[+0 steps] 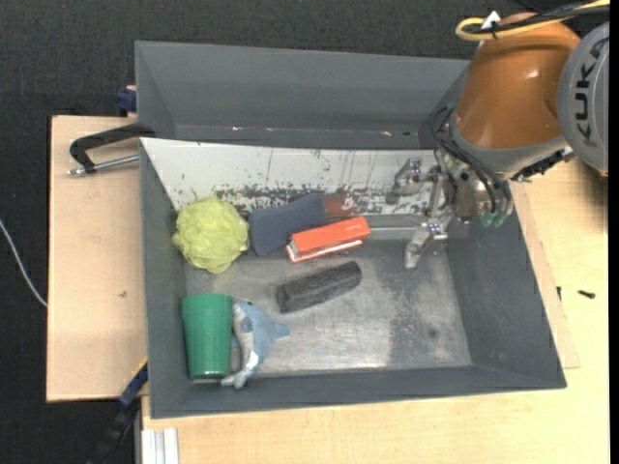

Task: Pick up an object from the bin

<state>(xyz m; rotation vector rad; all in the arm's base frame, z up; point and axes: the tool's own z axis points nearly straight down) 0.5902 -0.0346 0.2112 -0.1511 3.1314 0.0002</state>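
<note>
orange-red flat stapler-like block [327, 240] lies near the middle of the bin, just left of the claw and the closest thing to it, untouched. around it, the grey metal bin [426, 329] holds a handful of loose things along its left half, while the arm's rounded orange wrist cover [513, 85] leans in over the right rim. below that cover the two-finger gripper [418, 213] hangs low over bare floor at the right of centre; its metal fingers look spread apart with nothing between them, though glare on the back wall makes the upper one hard to trace.

by size, a green plastic cup [208, 334] lies on its side in the near left corner. a yellow-green crinkled puff [211, 233] sits by the left wall. a dark blue soft pouch [285, 221] rests beside the puff and touches the orange-red block's upper edge. a charcoal oblong bar [319, 286] lies just below the block, apart from it. a small grey-blue figure [253, 339] leans against the cup.

judged from this, the pick is not yet made: nothing is gripped or lifted, and closing on one thing and raising it remain. what the grey-blue figure is cannot be told, and the pouch's right end is partly covered by the block.
</note>
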